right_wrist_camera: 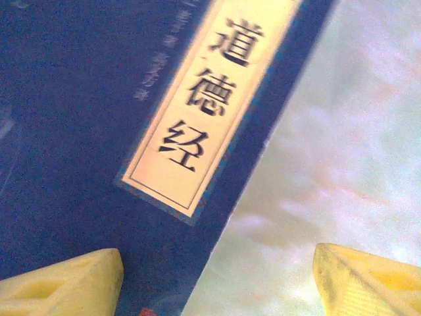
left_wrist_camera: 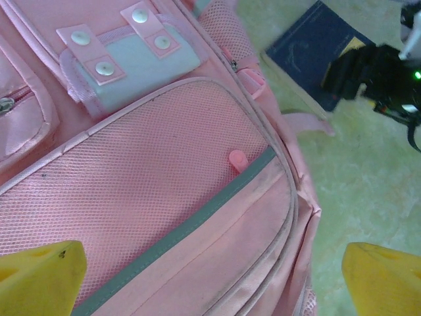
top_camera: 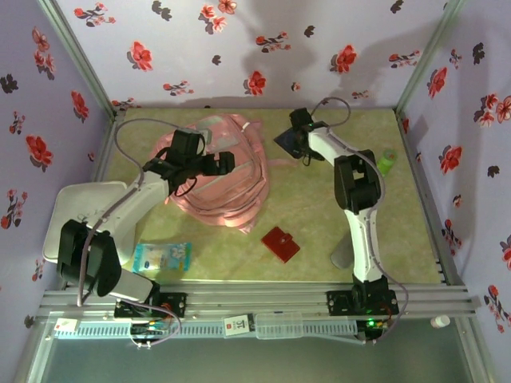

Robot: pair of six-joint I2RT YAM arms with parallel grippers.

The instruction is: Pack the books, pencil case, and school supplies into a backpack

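The pale pink backpack [top_camera: 239,179] lies flat at the back middle of the table. My left gripper [top_camera: 226,163] hovers over it, open wide. In the left wrist view its yellow fingertips [left_wrist_camera: 39,273] flank the backpack's [left_wrist_camera: 145,178] mesh front pocket and right edge. The dark navy book [top_camera: 285,142] lies just right of the backpack, with my right gripper [top_camera: 292,129] low over it. That gripper [right_wrist_camera: 217,283] is open. One finger [right_wrist_camera: 62,283] is above the cover [right_wrist_camera: 79,131], the other above bare table. A blue picture-cover book [top_camera: 162,257] and a red square piece [top_camera: 280,243] lie near the front.
A white tray [top_camera: 76,211] sits at the left edge under the left arm. A green object [top_camera: 388,162] stands by the right wall. A grey oblong thing [top_camera: 342,256] lies beside the right arm's base. In the left wrist view the navy book [left_wrist_camera: 309,56] and right gripper [left_wrist_camera: 368,72] are top right.
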